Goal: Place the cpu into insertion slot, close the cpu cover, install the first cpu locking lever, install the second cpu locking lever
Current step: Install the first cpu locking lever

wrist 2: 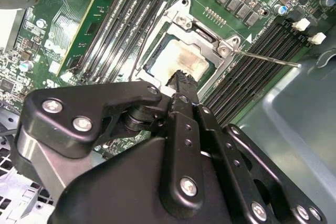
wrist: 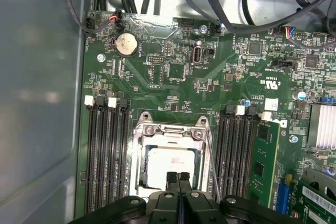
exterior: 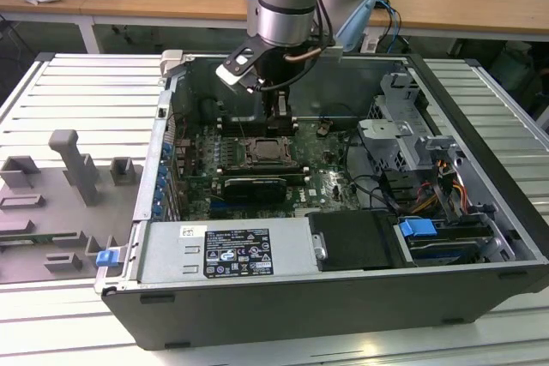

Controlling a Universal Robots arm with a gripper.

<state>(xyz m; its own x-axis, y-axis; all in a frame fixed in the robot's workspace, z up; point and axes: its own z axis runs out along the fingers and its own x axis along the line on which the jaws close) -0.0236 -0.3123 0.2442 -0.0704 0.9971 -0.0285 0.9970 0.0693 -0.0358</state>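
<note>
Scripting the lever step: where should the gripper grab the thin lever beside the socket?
Near the free end of the lever, I'd say, coming from above and pinching across it. It is a thin straight rod that seems to stand up off the board; lower down the socket and memory slots crowd it.

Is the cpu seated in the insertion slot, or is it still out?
In. In the first wrist view the cpu lies flat, framed squarely by the cpu cover lowered around it.

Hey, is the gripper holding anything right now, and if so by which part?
Nothing is held: the gripper is shut empty, its tips just over the cpu.
</note>
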